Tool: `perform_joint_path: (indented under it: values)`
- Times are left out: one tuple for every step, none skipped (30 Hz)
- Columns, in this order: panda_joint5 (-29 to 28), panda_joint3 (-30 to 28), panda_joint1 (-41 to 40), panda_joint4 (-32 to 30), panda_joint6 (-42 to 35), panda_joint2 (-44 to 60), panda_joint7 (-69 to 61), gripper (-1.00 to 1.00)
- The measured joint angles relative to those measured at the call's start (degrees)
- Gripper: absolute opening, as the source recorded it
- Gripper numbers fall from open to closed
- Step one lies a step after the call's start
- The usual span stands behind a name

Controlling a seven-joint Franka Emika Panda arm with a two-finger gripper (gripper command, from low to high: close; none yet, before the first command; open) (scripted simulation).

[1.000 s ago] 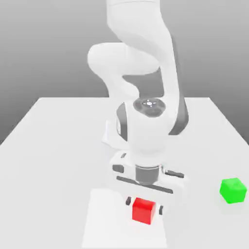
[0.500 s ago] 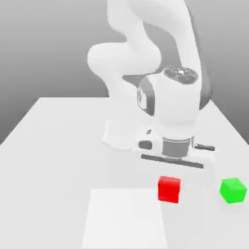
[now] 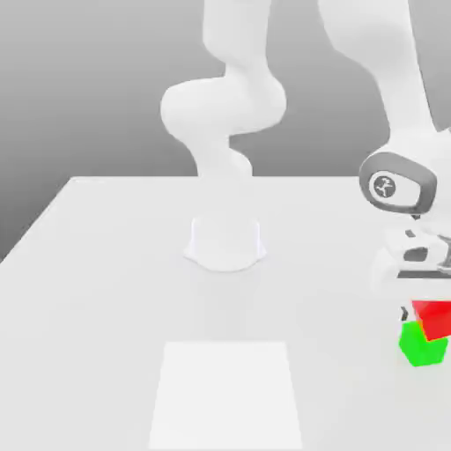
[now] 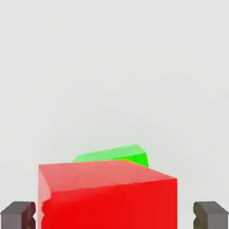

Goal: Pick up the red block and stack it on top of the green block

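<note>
Cube (image 3: 434,319), smooth, matte and red, overlaps smooth green cube (image 3: 422,345).

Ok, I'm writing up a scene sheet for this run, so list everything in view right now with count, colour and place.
red block: one, red, between the open gripper fingers, just above or on the green block, turned at an angle to it
green block: one, green, under the red block, toward the exterior view's right
pale sheet or marked area: one, white, on the table at its near edge in the exterior view
table: one, light grey, beneath everything
backdrop: one, grey, behind the table
robot arm: one, white with dark grey parts, its base on the table, reaching toward the exterior view's right
gripper: one, white body with dark fingers, over the green block, open
</note>
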Motion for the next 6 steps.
perform_joint_path:
  values:
    - [-0.6,-0.4,0.3,0.0,0.6,0.8,0.4,1.00]
    - [-0.1,-0.1,0.1,0.0,0.0,0.1,0.1,1.00]
    - [1.0,0.5,-0.3,-0.1,-1.2,-1.3,-0.7,1.00]
    - [2.5,1.0,-0.6,-0.2,-2.7,-3.0,-1.8,1.00]
    - [4.0,1.4,-0.7,-0.3,-4.4,-4.9,-2.9,1.00]
    - [5.5,1.8,-0.8,-0.4,-6.2,-6.9,-4.0,1.00]
